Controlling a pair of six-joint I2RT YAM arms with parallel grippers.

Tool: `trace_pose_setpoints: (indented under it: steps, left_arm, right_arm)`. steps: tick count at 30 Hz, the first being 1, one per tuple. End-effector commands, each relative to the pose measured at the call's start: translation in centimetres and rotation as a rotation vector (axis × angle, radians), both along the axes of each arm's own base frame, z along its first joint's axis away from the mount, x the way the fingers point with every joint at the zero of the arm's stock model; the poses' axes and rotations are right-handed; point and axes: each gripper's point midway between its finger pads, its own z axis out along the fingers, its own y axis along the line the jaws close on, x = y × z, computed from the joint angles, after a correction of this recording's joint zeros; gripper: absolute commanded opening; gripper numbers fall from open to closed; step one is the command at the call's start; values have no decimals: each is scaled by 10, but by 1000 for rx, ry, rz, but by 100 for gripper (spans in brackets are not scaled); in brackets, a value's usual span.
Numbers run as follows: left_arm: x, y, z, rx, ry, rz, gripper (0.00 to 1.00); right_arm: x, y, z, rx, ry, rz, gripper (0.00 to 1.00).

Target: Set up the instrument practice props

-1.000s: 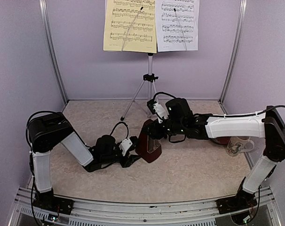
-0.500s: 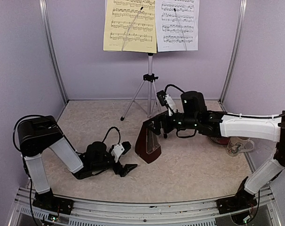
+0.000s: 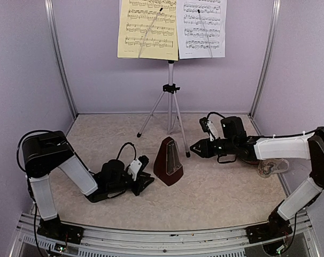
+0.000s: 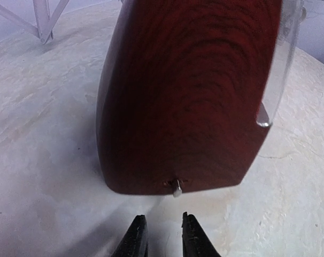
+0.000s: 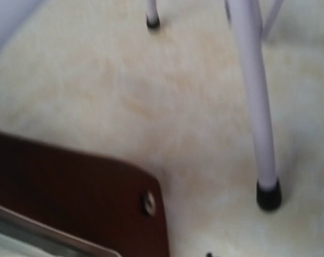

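Here the metronome (image 3: 168, 167) stands clear between left hand (image 3: 147, 181) and right hand (image 3: 194, 148).

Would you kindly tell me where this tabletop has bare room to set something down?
Bare tabletop lies in front of the metronome toward the near edge, and at the back left between the wall and a leg of the music stand. Crowded mid-table, where the left gripper, metronome, right gripper and a stand foot sit close, and by the mug at right.
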Motion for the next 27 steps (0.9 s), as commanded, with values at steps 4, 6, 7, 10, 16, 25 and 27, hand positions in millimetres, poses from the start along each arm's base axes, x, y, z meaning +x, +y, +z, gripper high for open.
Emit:
trace_pose_setpoints:
  steps: [4,6,7,10,16,25,27]
  left_arm:
    - [37,-5,-7,-9,64,110,17]
    - [45,-5,-7,-1,64,132,15]
    - [49,-6,-6,3,60,135,15]
    - [54,-10,-5,7,50,128,14]
    - [73,-13,4,-35,56,134,15]
    - [82,30,33,-94,58,243,26]
    - [78,43,39,-98,60,282,33]
  right_arm:
    - [-6,10,-63,-36,81,73,26]
    - [-10,15,-75,-29,101,96,25]
    - [-13,18,-80,-30,108,108,24]
    - [-18,26,-93,-40,120,134,24]
    - [-32,37,-105,-54,133,180,24]
    - [-60,71,-106,-7,148,274,24]
    - [-72,83,-105,10,153,305,25]
